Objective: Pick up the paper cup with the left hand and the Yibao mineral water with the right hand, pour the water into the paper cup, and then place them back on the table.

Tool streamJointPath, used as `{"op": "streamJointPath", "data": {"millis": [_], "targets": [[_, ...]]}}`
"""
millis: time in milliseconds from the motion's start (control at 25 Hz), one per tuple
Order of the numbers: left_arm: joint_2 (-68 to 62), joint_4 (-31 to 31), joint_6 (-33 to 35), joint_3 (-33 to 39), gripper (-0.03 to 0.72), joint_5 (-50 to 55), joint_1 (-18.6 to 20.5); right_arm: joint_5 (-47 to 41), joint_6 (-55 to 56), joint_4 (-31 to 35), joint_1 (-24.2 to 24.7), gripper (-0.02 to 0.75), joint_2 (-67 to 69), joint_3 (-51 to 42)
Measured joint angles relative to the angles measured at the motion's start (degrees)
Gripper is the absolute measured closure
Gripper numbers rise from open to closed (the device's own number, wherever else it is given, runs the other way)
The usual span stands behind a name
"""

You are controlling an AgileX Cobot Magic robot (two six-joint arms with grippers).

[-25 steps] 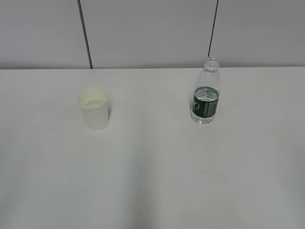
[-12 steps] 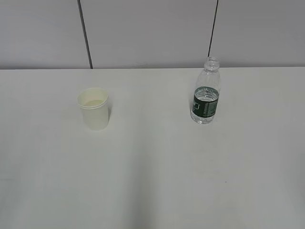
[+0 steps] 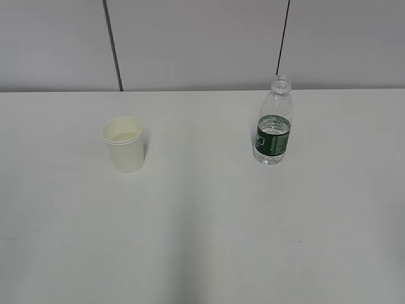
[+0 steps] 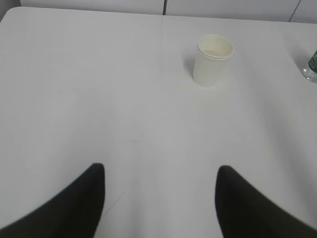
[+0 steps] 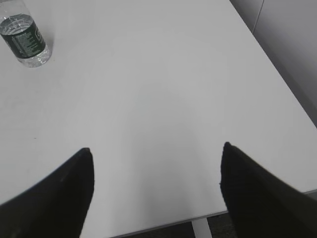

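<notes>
The white paper cup stands upright on the white table, left of centre; it also shows in the left wrist view, far ahead of my left gripper. The capless Yibao water bottle with its dark green label stands upright at the right; it also shows at the top left of the right wrist view and at the right edge of the left wrist view. My left gripper is open and empty. My right gripper is open and empty, near the table's front edge. Neither arm shows in the exterior view.
A grey panelled wall rises behind the table's far edge. The table's front edge and right edge show in the right wrist view, with a white table leg and dark floor below.
</notes>
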State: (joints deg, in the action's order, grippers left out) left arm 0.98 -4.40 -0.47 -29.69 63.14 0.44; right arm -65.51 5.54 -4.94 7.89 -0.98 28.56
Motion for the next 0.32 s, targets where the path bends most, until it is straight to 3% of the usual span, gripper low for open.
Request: {"op": "streamJointPath", "data": {"millis": [320], "targets": [[0.0,0.0,0.0,0.0,0.270,0.0,0.0,0.0,0.0,0.0,0.0,0.151,0.0,0.0]]}}
